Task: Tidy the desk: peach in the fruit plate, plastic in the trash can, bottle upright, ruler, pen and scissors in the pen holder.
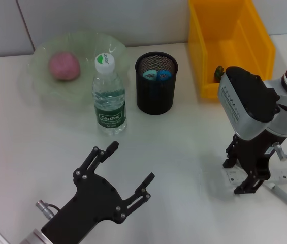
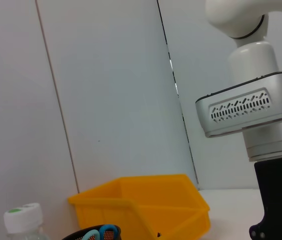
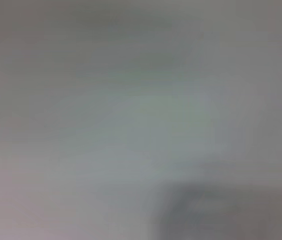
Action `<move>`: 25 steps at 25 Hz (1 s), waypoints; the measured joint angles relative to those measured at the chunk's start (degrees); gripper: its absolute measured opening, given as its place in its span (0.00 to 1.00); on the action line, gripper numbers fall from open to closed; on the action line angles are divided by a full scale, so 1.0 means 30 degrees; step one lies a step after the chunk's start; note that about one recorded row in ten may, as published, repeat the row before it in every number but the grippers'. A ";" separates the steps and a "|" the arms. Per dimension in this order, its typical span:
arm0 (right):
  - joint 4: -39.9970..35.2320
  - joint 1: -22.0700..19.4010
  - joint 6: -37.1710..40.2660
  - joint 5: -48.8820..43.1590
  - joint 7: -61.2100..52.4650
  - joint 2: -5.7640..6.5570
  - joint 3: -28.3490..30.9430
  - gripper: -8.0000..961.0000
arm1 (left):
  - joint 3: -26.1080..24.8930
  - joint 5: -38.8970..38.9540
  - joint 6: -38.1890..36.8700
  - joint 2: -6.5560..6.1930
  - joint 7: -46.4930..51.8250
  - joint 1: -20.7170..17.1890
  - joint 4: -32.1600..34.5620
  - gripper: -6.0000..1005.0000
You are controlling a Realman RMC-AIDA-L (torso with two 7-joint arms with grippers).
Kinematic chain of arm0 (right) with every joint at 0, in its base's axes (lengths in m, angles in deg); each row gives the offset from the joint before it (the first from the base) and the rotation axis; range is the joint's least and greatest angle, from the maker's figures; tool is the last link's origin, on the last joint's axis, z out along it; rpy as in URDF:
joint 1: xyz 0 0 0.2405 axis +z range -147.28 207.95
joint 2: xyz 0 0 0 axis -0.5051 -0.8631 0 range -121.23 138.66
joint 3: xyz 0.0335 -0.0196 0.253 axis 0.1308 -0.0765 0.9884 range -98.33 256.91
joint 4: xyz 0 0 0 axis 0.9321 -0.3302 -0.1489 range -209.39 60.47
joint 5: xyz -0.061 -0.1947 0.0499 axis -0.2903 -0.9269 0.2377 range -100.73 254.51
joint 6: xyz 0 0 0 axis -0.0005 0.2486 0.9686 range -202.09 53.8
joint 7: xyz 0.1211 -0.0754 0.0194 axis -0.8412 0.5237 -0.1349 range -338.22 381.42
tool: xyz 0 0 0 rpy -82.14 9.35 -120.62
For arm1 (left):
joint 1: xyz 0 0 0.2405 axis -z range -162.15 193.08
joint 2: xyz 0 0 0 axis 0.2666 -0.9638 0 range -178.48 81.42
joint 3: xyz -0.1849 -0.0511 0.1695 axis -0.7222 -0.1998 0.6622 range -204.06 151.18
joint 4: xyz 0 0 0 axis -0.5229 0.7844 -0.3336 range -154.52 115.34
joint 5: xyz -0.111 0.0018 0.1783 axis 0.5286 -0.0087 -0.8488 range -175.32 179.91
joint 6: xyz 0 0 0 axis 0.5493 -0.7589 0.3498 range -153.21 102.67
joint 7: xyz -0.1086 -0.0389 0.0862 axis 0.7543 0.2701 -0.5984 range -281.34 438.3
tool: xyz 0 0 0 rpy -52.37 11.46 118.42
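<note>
Notably, the right gripper [image 1: 242,178] stood low over the white desk [image 1: 173,152], pointed straight down at the near end of the clear ruler [image 1: 285,176]. Its fingers were not yet closed on the ruler. The ruler lay flat, its long axis running across the desk toward the robot's right and off the edge of the head view. The pen [image 1: 284,195] lay just beside it, slanted, its tip pointing toward the near right corner.

The left gripper [image 1: 128,162] hovered over the near desk, fingers spread wide, holding nothing.

The bottle [image 1: 108,96] stood upright, cap up, between the fruit plate [image 1: 41,81] and the black mesh pen holder [image 1: 156,84]. The peach [image 1: 64,66] sat in the plate. Blue scissor handles [image 1: 157,75] showed inside the holder. The yellow trash can [image 1: 234,46] stood behind the right arm; a small dark item lay inside, not identifiable.
</note>
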 joint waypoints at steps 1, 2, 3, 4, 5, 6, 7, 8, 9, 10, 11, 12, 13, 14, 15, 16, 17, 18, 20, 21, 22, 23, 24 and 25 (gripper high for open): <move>0.0000 0.0000 0.0000 0.0000 0.0000 0.0000 0.0000 0.82 | 0.0000 -0.0003 0.0000 0.0001 0.0000 -0.0011 0.0000 0.85; -0.0027 0.0001 -0.0022 0.0000 -0.0012 -0.0001 -0.0039 0.77 | 0.0000 -0.0004 0.0000 0.0001 0.0000 -0.0009 -0.0004 0.85; -0.0027 0.0001 -0.0022 0.0000 -0.0012 -0.0001 -0.0039 0.73 | 0.0000 -0.0004 0.0000 0.0001 0.0000 -0.0009 -0.0004 0.85; -0.0037 -0.0002 -0.0025 0.0000 -0.0017 -0.0001 -0.0069 0.69 | 0.0000 -0.0004 0.0000 0.0001 0.0000 -0.0009 -0.0004 0.85; -0.0043 -0.0015 -0.0026 0.0000 -0.0038 -0.0001 -0.0142 0.65 | 0.0002 -0.0011 -0.0001 0.0001 0.0000 0.0018 -0.0027 0.85; -0.0043 -0.0015 -0.0026 0.0000 -0.0038 -0.0001 -0.0142 0.64 | 0.0002 -0.0011 -0.0001 0.0001 0.0000 0.0018 -0.0027 0.85; -0.0041 -0.0019 -0.0027 0.0000 -0.0059 -0.0001 -0.0184 0.63 | 0.0007 -0.0013 0.0000 0.0000 0.0000 0.0032 -0.0028 0.85; -0.0033 -0.0023 -0.0029 -0.0001 -0.0082 -0.0001 -0.0234 0.62 | 0.0007 -0.0013 0.0000 0.0000 0.0000 0.0032 -0.0028 0.85; -0.0028 -0.0032 -0.0029 0.0000 -0.0111 0.0000 -0.0299 0.60 | 0.0015 -0.0014 -0.0001 0.0001 0.0000 0.0043 -0.0030 0.85; -0.0030 -0.0051 -0.0071 0.0000 -0.0173 0.0000 -0.0417 0.59 | 0.0015 -0.0014 -0.0001 0.0001 0.0000 0.0043 -0.0030 0.85; -0.0030 -0.0051 -0.0071 0.0000 -0.0173 0.0000 -0.0417 0.58 | 0.0015 -0.0014 -0.0001 0.0001 0.0000 0.0043 -0.0030 0.85; -0.0036 -0.0067 -0.0106 0.0000 -0.0218 -0.0012 -0.0494 0.57 | 0.0025 -0.0015 -0.0002 0.0000 0.0000 0.0056 -0.0031 0.85; -0.0036 -0.0067 -0.0106 0.0000 -0.0218 -0.0012 -0.0494 0.57 | 0.0025 -0.0015 -0.0002 0.0000 0.0000 0.0056 -0.0031 0.85; -0.0055 -0.0073 -0.0111 0.0000 -0.0226 -0.0018 -0.0501 0.58 | 0.0025 -0.0015 -0.0002 0.0000 0.0000 0.0056 -0.0031 0.85; -0.0123 -0.0088 -0.0125 0.0000 -0.0230 -0.0022 -0.0504 0.58 | 0.0033 -0.0049 -0.0002 0.0001 0.0000 0.0063 -0.0031 0.85; -0.0123 -0.0088 -0.0125 0.0000 -0.0230 -0.0022 -0.0504 0.58 | 0.0033 -0.0075 -0.0002 0.0000 0.0000 0.0050 -0.0031 0.85; -0.0197 -0.0091 -0.0126 -0.0001 -0.0267 -0.0025 -0.0516 0.58 | 0.0033 -0.0092 -0.0002 0.0000 0.0000 0.0048 -0.0031 0.85; -0.0197 -0.0091 -0.0126 -0.0001 -0.0267 -0.0025 -0.0516 0.57 | 0.0033 -0.0092 -0.0002 0.0000 0.0000 0.0048 -0.0031 0.85; -0.0271 -0.0083 -0.0131 -0.0025 -0.0410 -0.0029 -0.0660 0.55 | 0.0033 -0.0131 0.0020 0.0000 0.0000 0.0046 -0.0032 0.85; -0.0271 -0.0083 -0.0131 -0.0025 -0.0410 -0.0029 -0.0660 0.54 | 0.0033 -0.0131 0.0020 0.0000 0.0000 0.0046 -0.0032 0.85; -0.0322 -0.0092 -0.0139 -0.0032 -0.0448 -0.0029 -0.0788 0.53 | 0.0031 -0.0132 0.0058 0.0001 0.0000 0.0053 -0.0031 0.85; -0.0322 -0.0092 -0.0139 -0.0032 -0.0448 -0.0029 -0.0788 0.52 | 0.0032 -0.0131 0.0091 0.0001 0.0000 0.0058 -0.0031 0.85; -0.0334 -0.0117 -0.0138 -0.0043 -0.0448 -0.0026 -0.0842 0.51 | 0.0032 -0.0131 0.0118 0.0000 -0.0001 0.0062 -0.0036 0.85; -0.0337 -0.0142 -0.0162 -0.0111 -0.0445 -0.0022 -0.0873 0.50 | 0.0032 -0.0132 0.0143 0.0000 0.0000 0.0069 -0.0065 0.85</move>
